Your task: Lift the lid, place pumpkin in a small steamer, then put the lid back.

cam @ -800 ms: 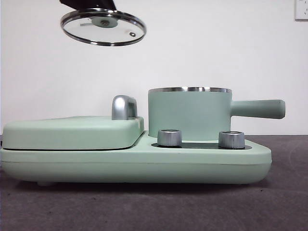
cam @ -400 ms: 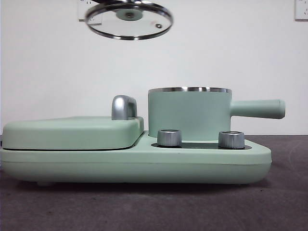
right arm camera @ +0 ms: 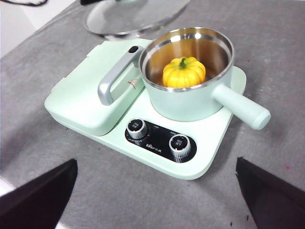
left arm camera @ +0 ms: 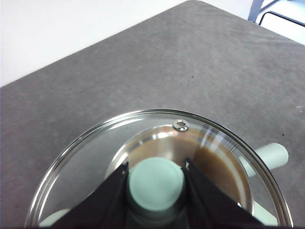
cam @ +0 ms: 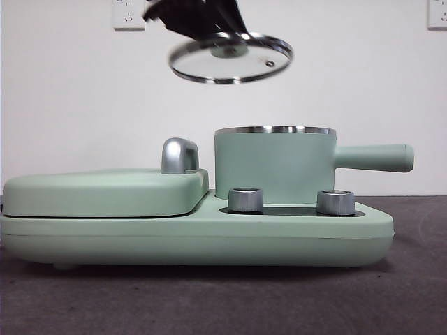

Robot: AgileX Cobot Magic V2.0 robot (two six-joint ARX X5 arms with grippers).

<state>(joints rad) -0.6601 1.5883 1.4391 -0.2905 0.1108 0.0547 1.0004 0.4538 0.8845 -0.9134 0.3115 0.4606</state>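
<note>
My left gripper is shut on the mint-green knob of the glass lid. In the front view the lid hangs tilted in the air, above and a little left of the small steamer. The right wrist view looks down into the steamer, where the yellow-orange pumpkin sits on the steel bottom, and the lid shows beyond the pot. My right gripper is open, held high and well back from the appliance.
The steamer stands on a wide mint-green base with two steel knobs. A flat griddle cover with a steel handle fills the base's left half. The steamer's long handle sticks out to the right.
The lid, held by my left gripper, has travelled rightward from over the griddle cover to near above the steamer and come down a little.
</note>
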